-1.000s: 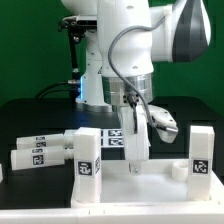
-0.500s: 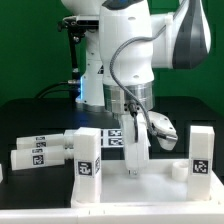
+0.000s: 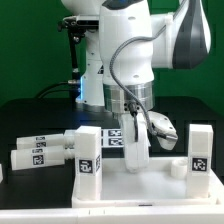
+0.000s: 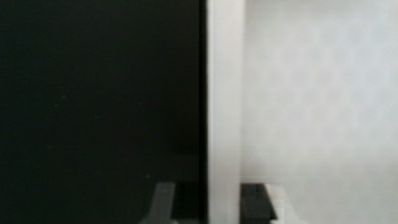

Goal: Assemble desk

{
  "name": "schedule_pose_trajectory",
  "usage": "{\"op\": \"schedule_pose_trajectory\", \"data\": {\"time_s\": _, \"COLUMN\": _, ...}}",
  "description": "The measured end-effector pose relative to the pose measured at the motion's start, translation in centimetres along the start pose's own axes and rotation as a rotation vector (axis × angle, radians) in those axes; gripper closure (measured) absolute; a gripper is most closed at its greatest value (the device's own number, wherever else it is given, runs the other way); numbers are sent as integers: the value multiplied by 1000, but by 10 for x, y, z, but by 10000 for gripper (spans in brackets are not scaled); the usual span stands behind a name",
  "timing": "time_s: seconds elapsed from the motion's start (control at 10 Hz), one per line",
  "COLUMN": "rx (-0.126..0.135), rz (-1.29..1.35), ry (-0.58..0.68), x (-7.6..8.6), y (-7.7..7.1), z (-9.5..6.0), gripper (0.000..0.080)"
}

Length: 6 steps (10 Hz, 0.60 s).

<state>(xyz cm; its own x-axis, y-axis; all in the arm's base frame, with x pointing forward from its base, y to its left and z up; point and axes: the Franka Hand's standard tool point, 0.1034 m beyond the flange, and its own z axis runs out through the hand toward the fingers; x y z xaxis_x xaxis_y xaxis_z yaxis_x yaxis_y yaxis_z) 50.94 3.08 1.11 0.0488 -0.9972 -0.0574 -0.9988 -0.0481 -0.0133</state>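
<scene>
The desk's white tabletop (image 3: 150,188) lies upside down on the black table, near the front. Two tagged legs stand upright in its corner sockets, one (image 3: 88,158) at the exterior view's left and one (image 3: 201,150) at its right. My gripper (image 3: 135,167) reaches straight down onto the tabletop's rear rim. In the wrist view the thin white rim (image 4: 222,100) runs between my two dark fingers (image 4: 178,203), and my gripper (image 4: 219,205) is shut on it. The tabletop's pale inner face (image 4: 320,100) fills one side of that view.
Two loose tagged legs (image 3: 45,148) (image 3: 25,162) lie on the table at the exterior view's left. A white camera housing sits on my gripper, on the right. The marker board (image 3: 113,137) lies flat behind the tabletop. The robot's white base (image 3: 95,85) stands at the back.
The jaws have closed onto the tabletop's rim. The arm has hardly moved, and the tabletop and its two standing legs have shifted slightly backward.
</scene>
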Motion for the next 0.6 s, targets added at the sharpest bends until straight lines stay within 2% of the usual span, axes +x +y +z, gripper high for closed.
{"op": "schedule_pose_trajectory", "data": {"time_s": 0.2, "rx": 10, "rz": -114, "ry": 4, "x": 6, "y": 5, "z": -9, "gripper": 746}}
{"op": "schedule_pose_trajectory", "data": {"time_s": 0.3, "rx": 13, "rz": -238, "ry": 12, "x": 23, "y": 11, "z": -18, "gripper": 746}}
{"op": "schedule_pose_trajectory", "data": {"time_s": 0.4, "rx": -1, "rz": -392, "ry": 14, "x": 34, "y": 16, "z": -17, "gripper": 746}}
{"op": "schedule_pose_trajectory", "data": {"time_s": 0.5, "rx": -28, "rz": -537, "ry": 8, "x": 48, "y": 22, "z": -14, "gripper": 745}}
{"op": "schedule_pose_trajectory", "data": {"time_s": 0.6, "rx": -78, "rz": -676, "ry": 17, "x": 54, "y": 23, "z": -17, "gripper": 744}}
